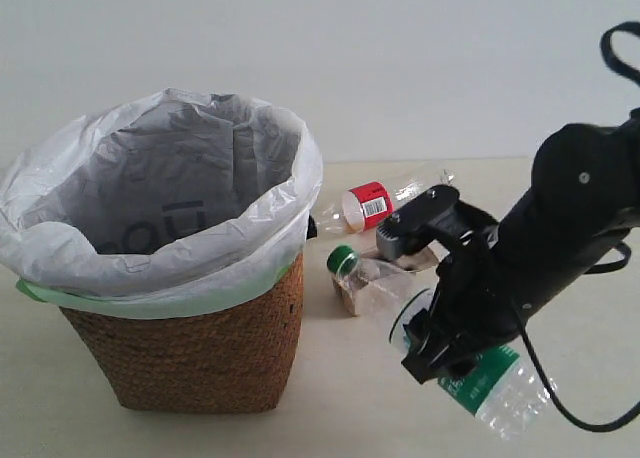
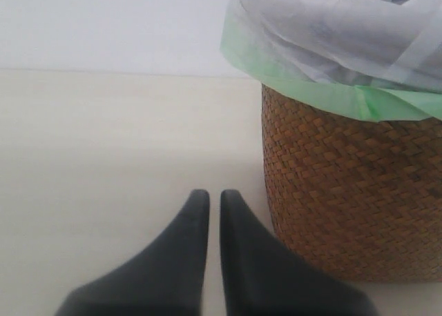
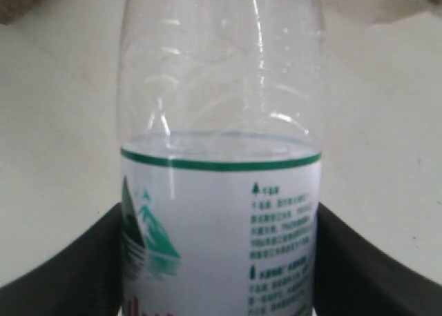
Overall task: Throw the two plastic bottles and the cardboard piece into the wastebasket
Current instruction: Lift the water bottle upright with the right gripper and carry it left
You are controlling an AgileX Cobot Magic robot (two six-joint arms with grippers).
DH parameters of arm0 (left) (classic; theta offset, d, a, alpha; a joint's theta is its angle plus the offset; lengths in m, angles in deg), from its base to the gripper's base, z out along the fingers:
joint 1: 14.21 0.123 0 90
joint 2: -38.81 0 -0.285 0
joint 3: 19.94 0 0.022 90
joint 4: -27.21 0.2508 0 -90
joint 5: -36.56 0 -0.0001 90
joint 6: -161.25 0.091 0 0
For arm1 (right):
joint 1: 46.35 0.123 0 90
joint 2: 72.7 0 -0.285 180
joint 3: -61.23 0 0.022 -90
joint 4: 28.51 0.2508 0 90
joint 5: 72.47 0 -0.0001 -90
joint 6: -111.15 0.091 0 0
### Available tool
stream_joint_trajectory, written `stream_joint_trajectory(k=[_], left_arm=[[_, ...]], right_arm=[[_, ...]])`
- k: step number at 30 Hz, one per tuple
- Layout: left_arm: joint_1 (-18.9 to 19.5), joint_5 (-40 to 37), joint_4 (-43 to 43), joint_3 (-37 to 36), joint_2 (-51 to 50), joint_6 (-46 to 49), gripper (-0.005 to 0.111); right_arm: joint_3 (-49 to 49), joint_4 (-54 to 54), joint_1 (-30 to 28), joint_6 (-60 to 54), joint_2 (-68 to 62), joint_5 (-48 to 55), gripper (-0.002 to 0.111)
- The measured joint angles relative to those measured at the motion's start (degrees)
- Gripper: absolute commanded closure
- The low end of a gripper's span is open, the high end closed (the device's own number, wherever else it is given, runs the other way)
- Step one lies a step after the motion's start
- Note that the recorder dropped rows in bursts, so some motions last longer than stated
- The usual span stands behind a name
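The brown wicker wastebasket (image 1: pixel 200 358) with its white bag stands at the left. My right gripper (image 1: pixel 432 346) is shut on the larger clear bottle (image 1: pixel 495 388), clamping its green-white label; the bottle is tilted with its green cap (image 1: pixel 342 258) toward the basket. In the right wrist view the bottle (image 3: pixel 219 123) fills the frame between the dark fingers (image 3: pixel 359 268). The slimmer red-label bottle (image 1: pixel 370 206) lies behind, on the table. The beige cardboard piece (image 1: pixel 422 262) shows partly behind my right arm. My left gripper (image 2: pixel 215 195) is shut and empty, held up beside the basket (image 2: pixel 345 199).
The pale table top (image 1: pixel 340 398) runs to a plain wall behind. The bag's pale green edge (image 2: pixel 324 95) overhangs the basket rim. My right arm and its cable (image 1: pixel 580 228) take up the right side of the exterior view.
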State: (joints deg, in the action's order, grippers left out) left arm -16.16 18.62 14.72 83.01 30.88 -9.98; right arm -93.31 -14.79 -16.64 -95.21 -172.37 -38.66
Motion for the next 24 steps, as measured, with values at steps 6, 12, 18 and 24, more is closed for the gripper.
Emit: stream_joint_trajectory(k=[6, 12, 18, 24], left_arm=[[0.0, 0.0, 0.0, 0.0, 0.0, 0.0, 0.101], [0.0, 0.0, 0.0, 0.0, 0.0, 0.0, 0.101], [0.0, 0.0, 0.0, 0.0, 0.0, 0.0, 0.101], [0.0, 0.0, 0.0, 0.0, 0.0, 0.0, 0.101]], right_arm=[[-0.09, -6.77, 0.0, 6.81, 8.48, -3.01, 0.108], [9.31, -7.65, 0.0, 10.69, 17.69, -23.2, 0.108], [24.18, -4.35, 0.0, 19.6, 23.02, -48.96, 0.108], [26.81, 3.62, 0.0, 18.49, 25.37, -56.61, 0.108]])
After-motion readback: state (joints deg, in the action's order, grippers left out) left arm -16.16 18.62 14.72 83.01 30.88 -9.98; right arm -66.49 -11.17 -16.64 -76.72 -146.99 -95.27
